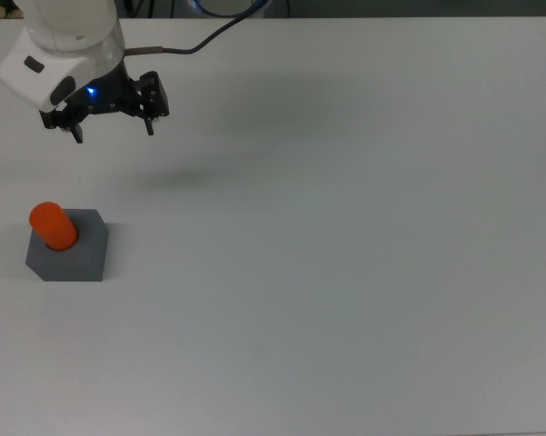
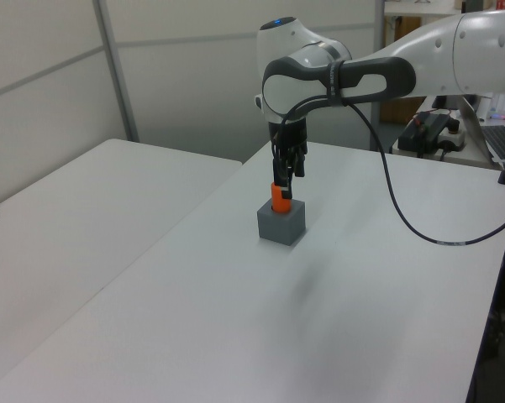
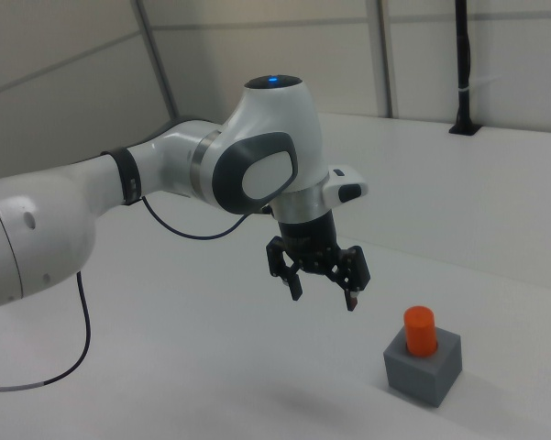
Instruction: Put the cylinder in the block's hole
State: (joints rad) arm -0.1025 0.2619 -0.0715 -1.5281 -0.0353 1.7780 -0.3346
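Observation:
The orange cylinder [image 1: 53, 225] [image 2: 278, 196] [image 3: 419, 330] stands upright in the hole of the grey block [image 1: 73, 256] [image 2: 281, 223] [image 3: 426, 368], its upper half sticking out. The hole itself is hidden by the cylinder. My gripper [image 1: 113, 130] [image 3: 324, 296] hangs in the air, open and holding nothing. In the top view it is above and to the right of the block, well apart from it. In the right view it floats to the left of the block, higher than the cylinder's top.
The white table [image 1: 345, 254] spreads wide around the block. A black cable [image 1: 200, 41] trails from the arm toward the table's far edge. In the left view a second white table [image 2: 59, 218] stands beside this one.

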